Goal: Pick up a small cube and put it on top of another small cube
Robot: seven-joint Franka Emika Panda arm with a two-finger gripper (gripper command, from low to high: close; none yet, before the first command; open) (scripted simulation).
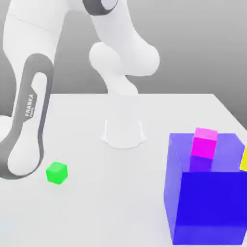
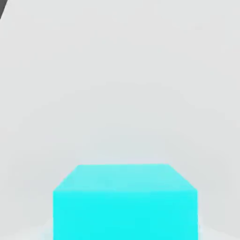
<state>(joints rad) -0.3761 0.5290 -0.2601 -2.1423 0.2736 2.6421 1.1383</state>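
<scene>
Apparently the task was at its picking stage: no small cube sat on another, so the lift, the carry and the placing were all left to do. The cyan cube lay close under the hand, seemingly on the desk, and looked like the one to be picked. The green cube stood alone on the desk, and the magenta cube rested on the big blue block, with a yellow piece at the exterior view's right edge. Which was meant as the base could not be told. The tool was closed, probably around the cyan cube, though contact could not be made out.
</scene>
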